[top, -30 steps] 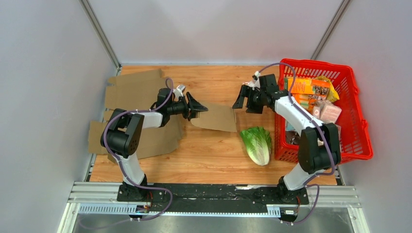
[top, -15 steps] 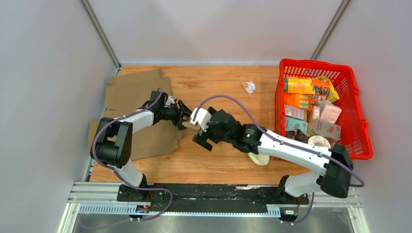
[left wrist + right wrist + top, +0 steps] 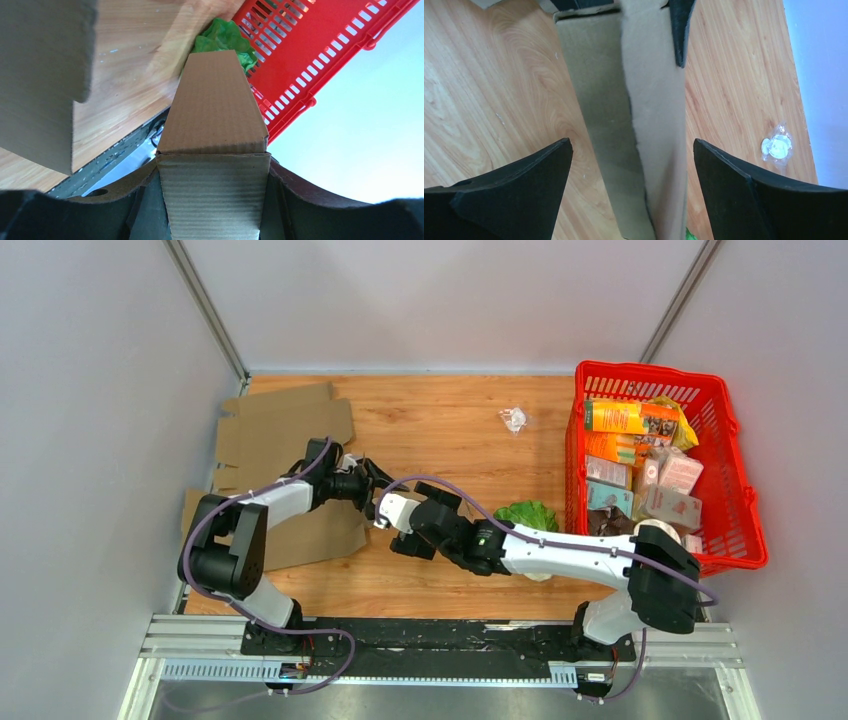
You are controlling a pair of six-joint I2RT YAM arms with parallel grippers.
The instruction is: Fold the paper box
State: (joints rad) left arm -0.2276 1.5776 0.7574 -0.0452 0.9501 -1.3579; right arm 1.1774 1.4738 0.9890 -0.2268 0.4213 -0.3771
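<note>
In the overhead view the left arm [image 3: 285, 495] bends back at the elbow near the left edge of the table [image 3: 450, 420] and reaches inward. Its left gripper [image 3: 368, 485] is at one end of the paper box [image 3: 285, 435], which is a narrow folded piece of brown cardboard up off the table. The right arm [image 3: 560, 550] stretches low and almost straight across from the right, over the near part of a lettuce [image 3: 525, 512], and the right gripper [image 3: 392, 525] sits just beside the left one. A red basket [image 3: 745, 515] at the right edge holds packets and cartons packed close together, with an orange one at the far end. A small clear-wrapped item [image 3: 515, 420] lies alone on the wood. From up here I cannot tell whether either pair of fingers is gripping. The left wrist view settles that side: the two dark fingers [image 3: 145, 200] press against both edges of a ribbed cardboard flap [image 3: 215, 110]. The flap is creased just past the fingertips and points toward the lettuce and basket. In the right wrist view that gripper's fingers [image 3: 514, 185] are spread wide on either side of a cardboard strip, with bare wood showing between each finger and the cardboard. One dark fingertip of the left gripper shows at the top of the strip.
</note>
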